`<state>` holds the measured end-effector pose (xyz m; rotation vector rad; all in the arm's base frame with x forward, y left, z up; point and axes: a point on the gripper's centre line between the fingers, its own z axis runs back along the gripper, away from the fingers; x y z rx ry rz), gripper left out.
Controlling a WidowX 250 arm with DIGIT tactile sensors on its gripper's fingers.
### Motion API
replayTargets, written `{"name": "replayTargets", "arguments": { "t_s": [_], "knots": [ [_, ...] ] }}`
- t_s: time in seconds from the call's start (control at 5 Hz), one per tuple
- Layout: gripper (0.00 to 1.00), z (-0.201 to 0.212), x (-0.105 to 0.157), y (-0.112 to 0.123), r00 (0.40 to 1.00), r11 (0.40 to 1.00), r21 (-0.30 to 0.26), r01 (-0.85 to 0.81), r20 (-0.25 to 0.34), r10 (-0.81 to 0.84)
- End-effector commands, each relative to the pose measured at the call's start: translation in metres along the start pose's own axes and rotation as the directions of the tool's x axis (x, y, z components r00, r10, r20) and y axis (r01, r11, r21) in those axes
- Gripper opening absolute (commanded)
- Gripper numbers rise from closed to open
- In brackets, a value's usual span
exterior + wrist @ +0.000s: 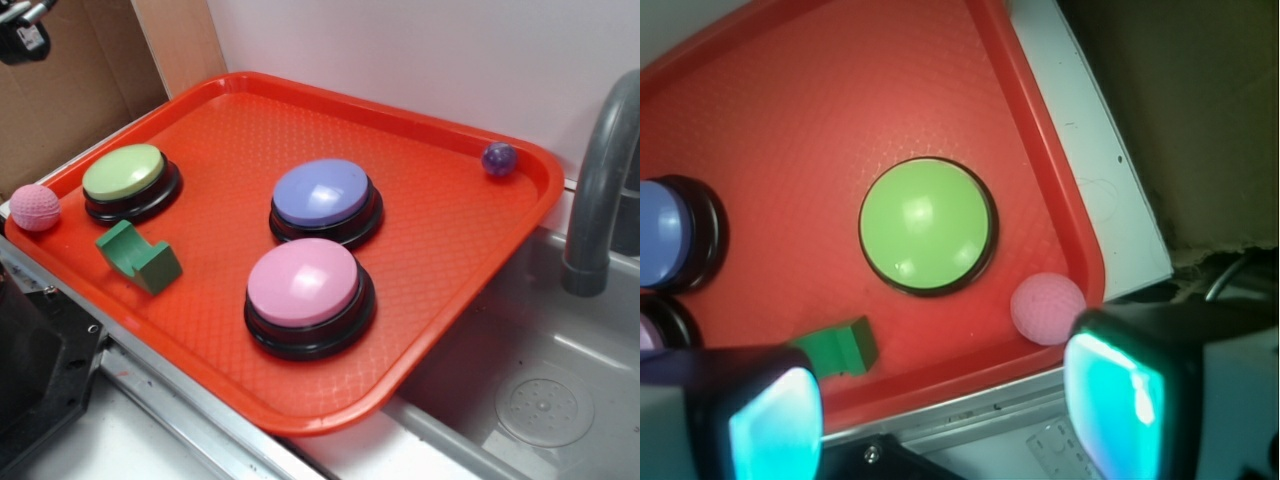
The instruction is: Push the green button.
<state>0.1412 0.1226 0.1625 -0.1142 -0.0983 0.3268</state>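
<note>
Sitting near the left corner of a textured red plastic tray [440, 250]: round pale lime-green domed push button [123, 171] on a black circular base, untouched. Just in front of it, a darker green notched block [139, 257]. At the tray's left rim, a dimpled pink ball [35, 207]. Toward the middle, a blue domed button [322, 192] and a pink domed button [303, 282]; in the far corner, a small purple ball [499, 158]. Held high above the tray's left edge, gripper [945, 410] spread wide, empty, pads [1118, 388] well apart in the wrist view.
</note>
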Motion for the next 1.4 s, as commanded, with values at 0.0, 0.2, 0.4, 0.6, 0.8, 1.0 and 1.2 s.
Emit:
{"name": "replayTargets", "arguments": {
  "t_s": [0.0, 0.2, 0.4, 0.6, 0.8, 1.0, 1.2],
  "knots": [
    [1.0, 0.038, -0.005, 0.004, 0.999, 0.996, 0.071, 0.046, -0.006, -0.045],
    [1.0, 0.046, -0.004, 0.004, 0.999, 0.997, 0.061, 0.036, 0.002, -0.037],
    [1.0, 0.051, -0.004, 0.003, 0.999, 0.998, 0.057, 0.04, 0.001, -0.04],
    [1.0, 0.059, -0.004, -0.001, 0.999, 0.998, 0.051, 0.04, 0.006, -0.041],
    [1.0, 0.066, -0.007, -0.004, 0.999, 0.998, 0.053, 0.038, 0.027, -0.039],
    [1.0, 0.07, -0.01, -0.009, 0.997, 0.994, 0.081, 0.075, 0.03, -0.078],
    [1.0, 0.074, -0.016, -0.017, 0.995, 0.987, 0.134, 0.092, 0.028, -0.097]
  ]
}}
